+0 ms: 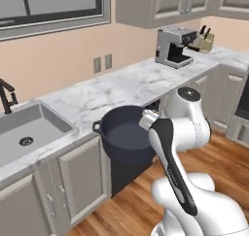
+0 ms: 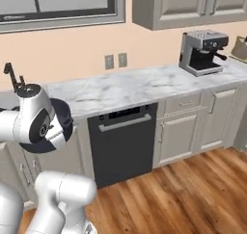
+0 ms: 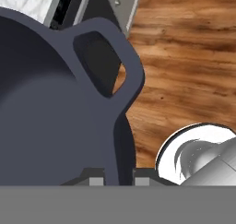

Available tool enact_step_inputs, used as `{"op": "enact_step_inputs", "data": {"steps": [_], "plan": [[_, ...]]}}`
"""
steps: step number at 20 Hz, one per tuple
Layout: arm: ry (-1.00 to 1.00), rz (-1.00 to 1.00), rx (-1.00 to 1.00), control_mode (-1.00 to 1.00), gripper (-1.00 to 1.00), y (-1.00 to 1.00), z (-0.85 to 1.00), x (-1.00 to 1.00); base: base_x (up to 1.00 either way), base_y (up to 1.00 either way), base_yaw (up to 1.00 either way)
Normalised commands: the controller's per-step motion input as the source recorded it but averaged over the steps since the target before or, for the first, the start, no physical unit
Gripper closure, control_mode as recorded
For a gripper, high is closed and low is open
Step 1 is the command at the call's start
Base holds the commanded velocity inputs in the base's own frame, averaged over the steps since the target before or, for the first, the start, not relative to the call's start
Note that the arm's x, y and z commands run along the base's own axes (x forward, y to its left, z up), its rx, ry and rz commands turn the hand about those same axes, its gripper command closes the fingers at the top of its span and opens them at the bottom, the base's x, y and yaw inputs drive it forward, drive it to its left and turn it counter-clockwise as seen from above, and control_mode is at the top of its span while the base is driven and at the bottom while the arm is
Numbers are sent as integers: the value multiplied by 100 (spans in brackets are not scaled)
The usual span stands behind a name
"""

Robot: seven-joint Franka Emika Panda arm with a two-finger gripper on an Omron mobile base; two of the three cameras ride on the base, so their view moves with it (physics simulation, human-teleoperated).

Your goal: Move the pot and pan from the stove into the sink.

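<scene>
The deep dark blue-grey pot (image 1: 124, 135) hangs in the air just in front of the counter edge, to the right of the sink (image 1: 29, 128). My gripper (image 3: 117, 180) is shut on the pot's rim, next to one of its loop handles (image 3: 103, 64). In the left base view my forearm covers the pot's right side and the fingers. In the right base view a dark sliver of the pot (image 2: 65, 116) shows behind my arm. The pot looks empty inside. The pan and the stove are out of view.
A black faucet (image 1: 7, 96) stands behind the sink basin. The marble counter (image 1: 131, 82) runs right to a coffee machine (image 1: 173, 48) and a knife block (image 1: 205, 41). A dark dishwasher (image 2: 123, 141) sits under the counter, with wooden floor (image 2: 183, 194) below.
</scene>
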Motion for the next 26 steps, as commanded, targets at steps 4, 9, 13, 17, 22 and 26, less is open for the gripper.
{"op": "enact_step_inputs", "data": {"steps": [4,9,13,17,22,26], "plan": [[0,0,0,100,100,0,0,0,0,3,43],[0,0,0,100,100,0,0,0,-1,8,42],[0,0,0,100,100,0,0,0,-6,4,45],[0,0,0,100,100,0,0,0,-1,6,43],[0,0,0,100,100,0,0,0,0,3,38],[0,0,0,100,100,0,0,0,1,-18,0]]}}
